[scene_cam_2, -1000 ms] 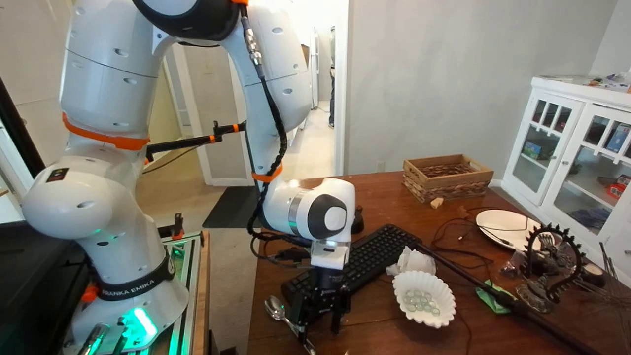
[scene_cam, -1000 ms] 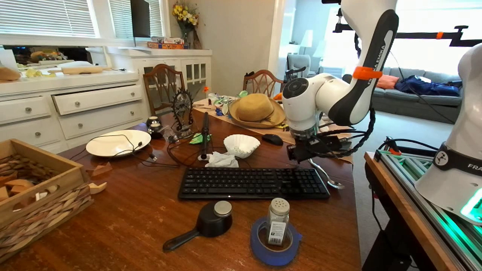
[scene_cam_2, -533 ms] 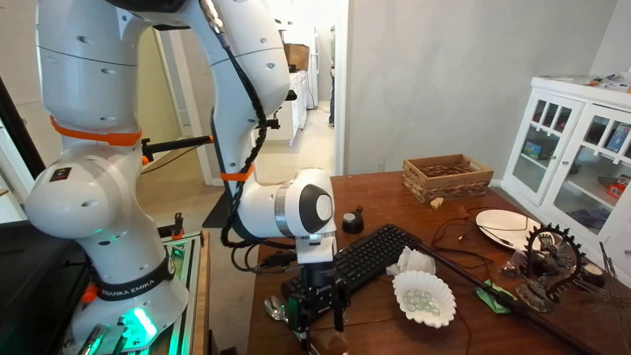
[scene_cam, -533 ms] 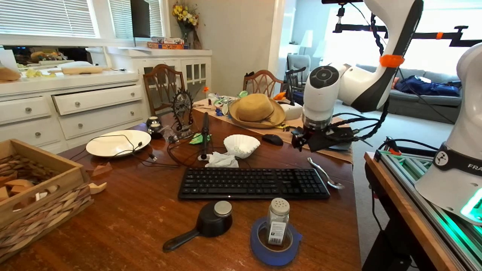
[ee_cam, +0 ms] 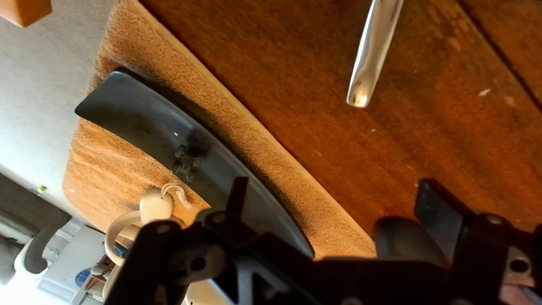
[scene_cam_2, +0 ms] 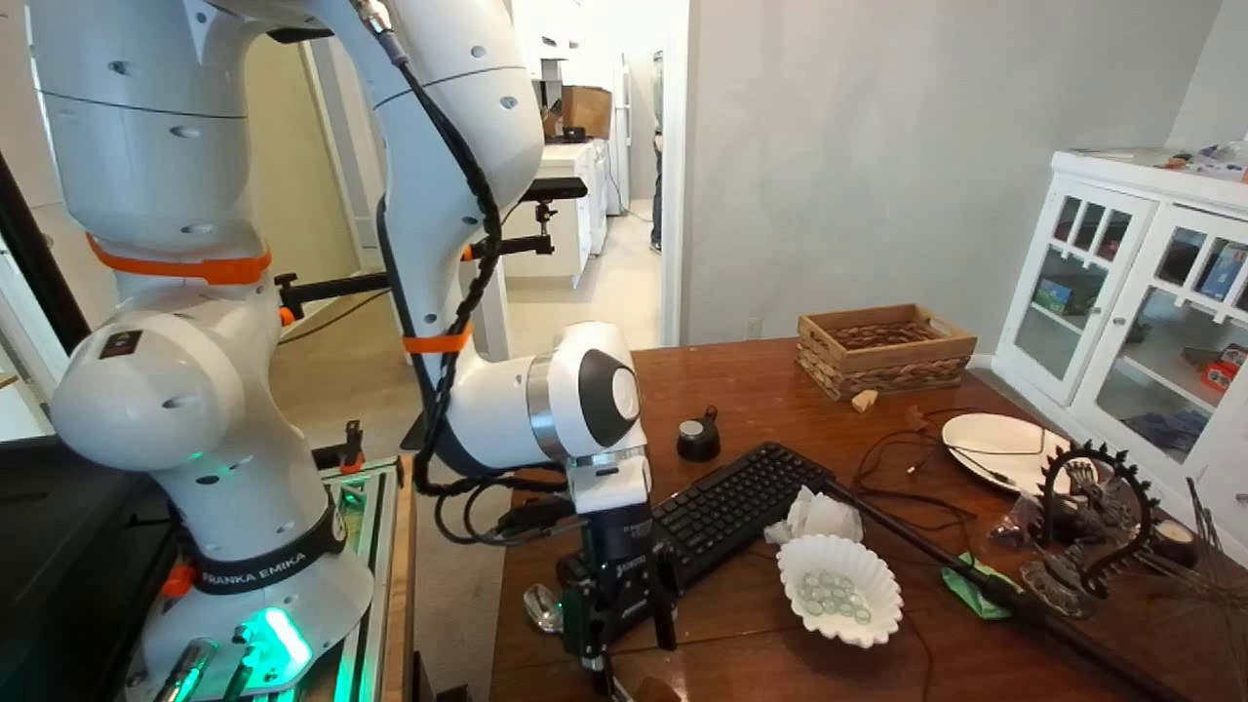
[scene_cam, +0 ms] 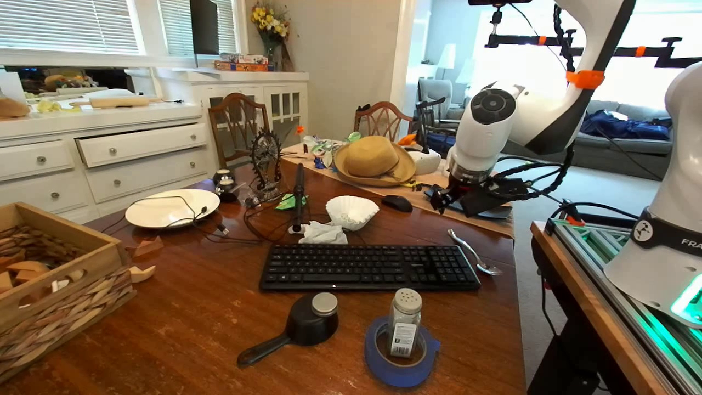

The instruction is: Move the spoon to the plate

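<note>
The spoon lies on the table just beside the number end of the keyboard. The gripper has its fingers spread wide, nothing between, likely to fit around the spoon's handle. The plate sits well past the keyboard's other end.

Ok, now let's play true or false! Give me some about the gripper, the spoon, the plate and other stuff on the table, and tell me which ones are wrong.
1. The gripper is nearer to the spoon than to the plate. True.
2. The gripper is squeezing the spoon. False: the gripper is open.
3. The spice shaker stands inside the roll of blue tape. True.
4. The spoon is on the plate. False: it lies on the table, beside the keyboard.
5. The scalloped bowl has clear beads in it. True.
6. The plate is black. False: it is white.
</note>
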{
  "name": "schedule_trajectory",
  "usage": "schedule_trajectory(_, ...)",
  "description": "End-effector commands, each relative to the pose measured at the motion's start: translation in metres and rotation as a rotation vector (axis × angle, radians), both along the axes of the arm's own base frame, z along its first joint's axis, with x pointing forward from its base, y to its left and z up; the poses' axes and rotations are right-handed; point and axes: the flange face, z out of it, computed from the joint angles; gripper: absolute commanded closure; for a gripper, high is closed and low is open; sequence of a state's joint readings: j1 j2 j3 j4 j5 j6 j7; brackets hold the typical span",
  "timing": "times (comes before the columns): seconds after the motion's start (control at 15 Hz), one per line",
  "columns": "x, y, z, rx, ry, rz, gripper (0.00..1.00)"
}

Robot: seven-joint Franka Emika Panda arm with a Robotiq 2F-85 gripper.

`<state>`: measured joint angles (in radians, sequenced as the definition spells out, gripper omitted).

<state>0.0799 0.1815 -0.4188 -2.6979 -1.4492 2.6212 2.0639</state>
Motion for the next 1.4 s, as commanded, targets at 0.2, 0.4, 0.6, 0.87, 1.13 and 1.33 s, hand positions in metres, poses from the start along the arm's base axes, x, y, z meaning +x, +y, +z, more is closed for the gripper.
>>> schedule_trajectory(0.2,0.006,0.011,-0.007,-0.091,-0.024,0.102,0.0)
schedule_trajectory(0.4,0.002,0.025,-0.011,-0.117,-0.013,0.2,0.0)
schedule_trajectory(0.6,-0.007,0.031,-0.006,-0.192,0.002,0.315,0.0)
schedule_trajectory(0.87,0.0,0.036,-0.007,-0.19,-0.016,0.313,0.0)
schedule_trajectory(1.13,-0.001,0.035,-0.008,-0.145,-0.013,0.267,0.0)
schedule_trajectory(1.33,-0.01,0.031,-0.011,-0.073,-0.019,0.123,0.0)
